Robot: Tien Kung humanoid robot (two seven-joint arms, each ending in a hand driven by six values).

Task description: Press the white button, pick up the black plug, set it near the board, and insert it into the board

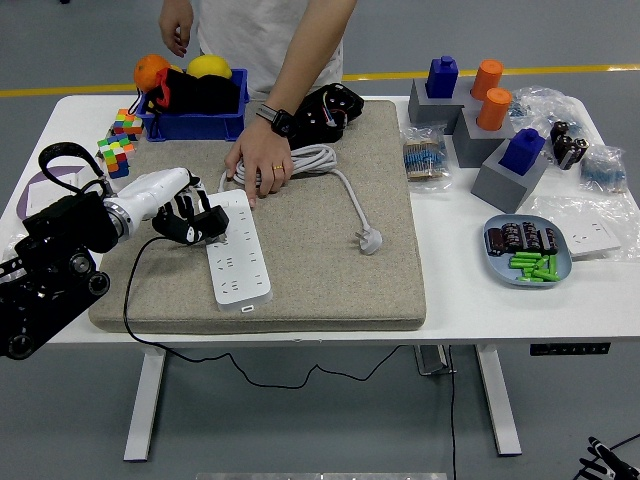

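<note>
A white power strip point(240, 262) lies lengthwise on the grey felt mat point(330, 270). My left hand point(188, 220) hovers at the strip's far left edge, fingers curled on a black plug point(203, 230). The plug's black cord point(128, 300) drops off the mat and under the table. A person's hand point(260, 160) rests flat on a coiled white cable point(315, 158) just beyond the strip's far end. That cable's white plug point(371, 240) lies loose on the mat to the right. My right hand's fingertips show at the bottom right corner of the view.
A blue bin point(195, 120) with fruit and two colour cubes point(118, 145) sit at the back left. Grey blocks with blue and orange pieces point(490, 130) stand at the back right. A plate point(498, 262) of green and dark parts is at the right.
</note>
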